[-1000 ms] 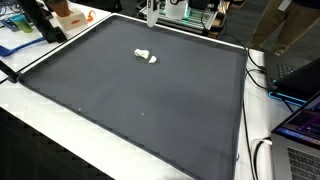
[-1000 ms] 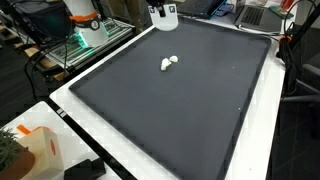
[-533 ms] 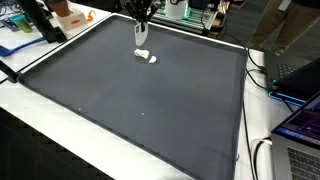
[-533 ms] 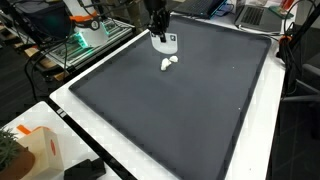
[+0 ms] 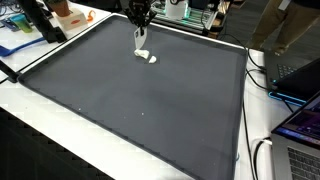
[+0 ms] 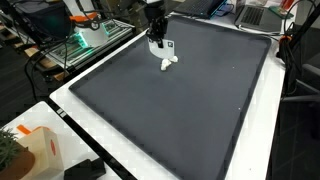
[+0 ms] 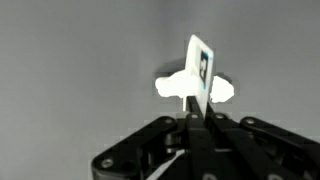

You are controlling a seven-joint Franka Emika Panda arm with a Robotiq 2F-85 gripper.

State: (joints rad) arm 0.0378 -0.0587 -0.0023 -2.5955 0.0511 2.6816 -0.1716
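Observation:
My gripper [image 7: 195, 115] is shut on a thin white card [image 7: 200, 68] with a small dark mark, held upright and edge-on. Just beyond it, small white pieces [image 7: 172, 86] lie on the dark mat [image 7: 70, 60]. In both exterior views the gripper [image 5: 140, 28] [image 6: 157, 34] hangs over the mat's far part. The card [image 5: 141, 41] [image 6: 162, 47] points down from it. The card's lower edge is just above and beside the white pieces [image 5: 149, 58] [image 6: 169, 63]. I cannot tell whether the card touches them.
The dark mat [image 5: 140, 110] covers most of a white table [image 6: 140, 160]. A cream box [image 5: 66, 14] and dark gear stand past one corner. A laptop [image 5: 300, 125] and cables lie along the side. Green-lit equipment [image 6: 85, 40] sits beyond the far edge.
The gripper with the card has come down from the mat's far edge to just beside the white pieces. The pieces have not moved.

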